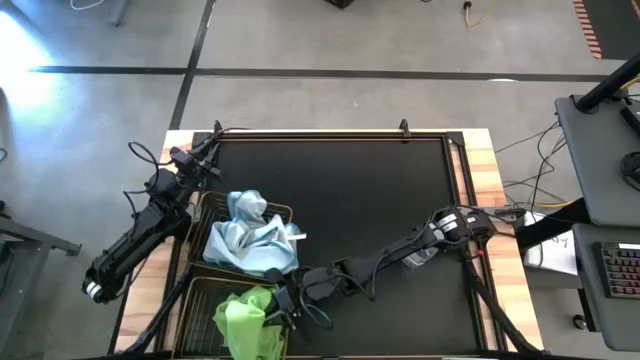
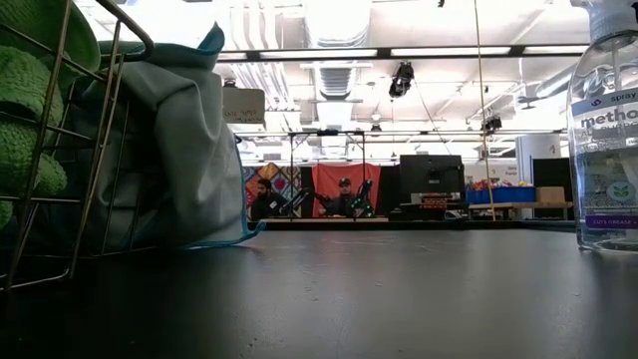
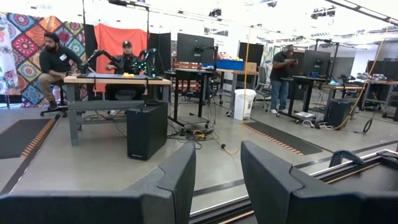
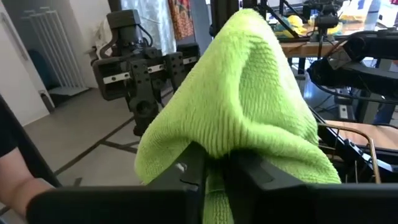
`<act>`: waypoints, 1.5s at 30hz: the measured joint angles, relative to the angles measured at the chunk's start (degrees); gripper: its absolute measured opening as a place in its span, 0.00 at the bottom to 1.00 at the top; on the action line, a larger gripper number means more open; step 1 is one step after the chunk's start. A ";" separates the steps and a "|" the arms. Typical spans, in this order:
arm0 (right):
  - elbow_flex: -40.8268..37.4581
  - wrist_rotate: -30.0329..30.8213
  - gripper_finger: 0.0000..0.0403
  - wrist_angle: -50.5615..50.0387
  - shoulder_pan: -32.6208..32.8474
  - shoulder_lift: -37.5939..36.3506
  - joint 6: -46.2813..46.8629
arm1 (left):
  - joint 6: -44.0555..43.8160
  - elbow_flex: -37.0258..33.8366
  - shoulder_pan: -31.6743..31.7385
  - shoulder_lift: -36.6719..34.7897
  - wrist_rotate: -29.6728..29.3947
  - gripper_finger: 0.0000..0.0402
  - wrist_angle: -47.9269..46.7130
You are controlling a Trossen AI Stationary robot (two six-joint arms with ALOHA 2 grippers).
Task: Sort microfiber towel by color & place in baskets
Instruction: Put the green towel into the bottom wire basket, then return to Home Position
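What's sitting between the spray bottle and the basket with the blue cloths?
Nothing but bare black tabletop. The low view shows an open stretch from the bottle to the blue cloths in their basket; from above, only the right arm crosses nearby.

There are two wire baskets on the worktop (image 1: 400,190), both at its left side. The far basket (image 1: 206,212) has pale blue cloths (image 1: 252,238) in it, all bunched up, so I cannot tell how many. The near basket (image 1: 200,310) has green cloths (image 1: 246,318), also too bunched to count.

There is one clear spray bottle (image 2: 606,130), on the right side.

There are two dark robot arms, so two pincers: the left pincer (image 1: 212,143) and the right pincer (image 1: 280,306).

Far off in the room I count three people: two sitting (image 3: 55,70) at a desk and one standing (image 3: 281,76).
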 joint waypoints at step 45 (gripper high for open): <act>29.55 -5.53 0.33 -67.74 0.68 -1.88 -1.58 | 0.00 0.00 -0.02 0.00 0.01 0.28 0.00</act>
